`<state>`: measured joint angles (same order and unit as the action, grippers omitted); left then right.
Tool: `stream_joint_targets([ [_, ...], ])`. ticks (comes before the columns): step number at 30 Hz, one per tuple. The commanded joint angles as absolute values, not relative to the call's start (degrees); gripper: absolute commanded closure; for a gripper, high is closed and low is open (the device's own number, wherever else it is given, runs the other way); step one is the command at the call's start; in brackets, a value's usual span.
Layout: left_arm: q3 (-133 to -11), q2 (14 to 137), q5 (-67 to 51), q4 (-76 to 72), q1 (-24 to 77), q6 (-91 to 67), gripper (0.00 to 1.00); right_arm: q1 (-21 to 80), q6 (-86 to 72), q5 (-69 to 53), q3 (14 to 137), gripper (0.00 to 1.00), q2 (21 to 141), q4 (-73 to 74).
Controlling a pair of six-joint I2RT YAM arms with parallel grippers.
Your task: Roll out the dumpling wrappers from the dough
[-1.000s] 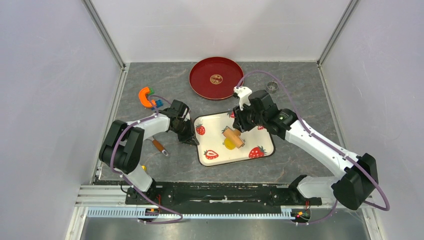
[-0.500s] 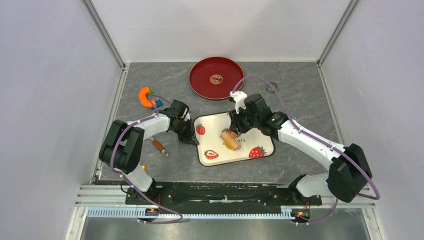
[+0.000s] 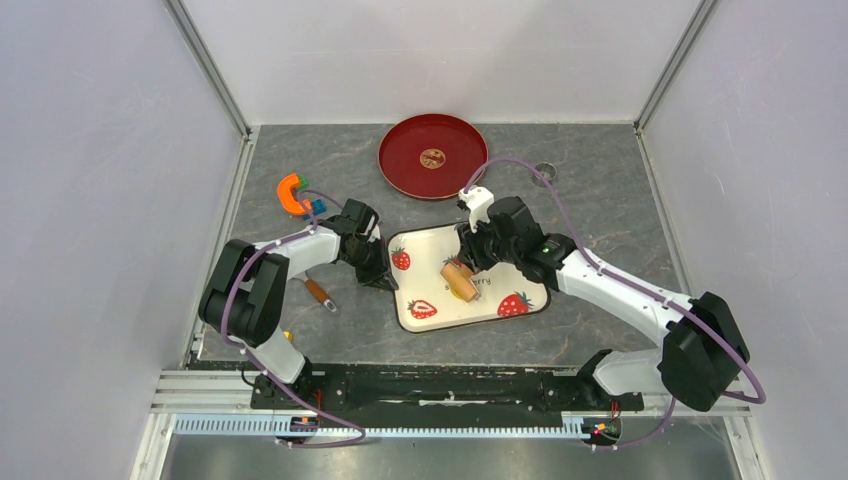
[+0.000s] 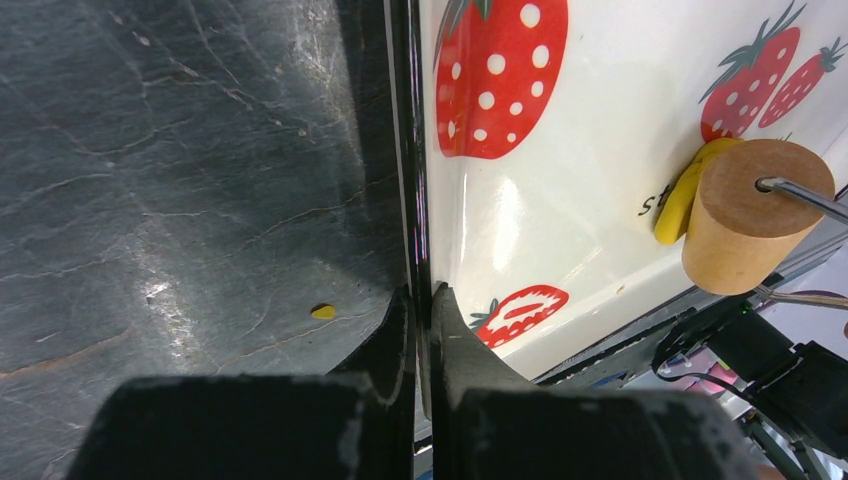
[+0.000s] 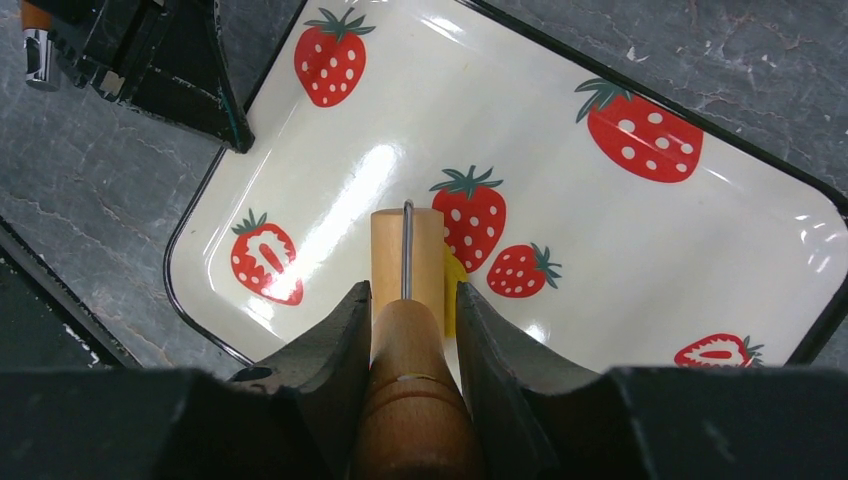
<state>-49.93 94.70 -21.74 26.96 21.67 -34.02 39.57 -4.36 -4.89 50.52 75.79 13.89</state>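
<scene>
Grey marble-look desk with walls on three sides, both arms reaching in over it. The biggest thing on it is the cream strawberry tray, sitting in the middle at a slight angle. Behind it, near the back edge, there's a round red plate – apart from the tray, not touching.

The left pincer is pressed together on the tray's left rim, with the thin black edge running right between its fingers. The right pincer is pinching the wooden handle of a small roller, one finger on each side. The roller's drum is in the air above the tray floor, about mid-tray, pointing away from the wrist camera.

Off to the left there's an orange curved tool on the desk, and a little wooden-handled tool lying beside the left arm. A small metal ring sits to the right of the red plate.

The dumpling wrapper is on the tray, beneath the roller's raised drum – mostly hidden, just a yellow edge peeking out beside it. Can't tell its full shape from here. There's also a tiny yellow crumb on the desk just left of the tray rim.
</scene>
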Motion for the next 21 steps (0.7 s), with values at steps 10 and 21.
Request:
stream_joint_targets([
  [10,-49.84,95.19,-18.66,29.36,21.47,-31.24,0.98,38.06,6.59,15.02,48.7,1.0,80.51,23.75],
  [21,-49.63,95.55,-18.54,29.15,21.52,-31.22,0.98,38.06,5.81,14.81,46.0,1.0,82.27,24.0],
])
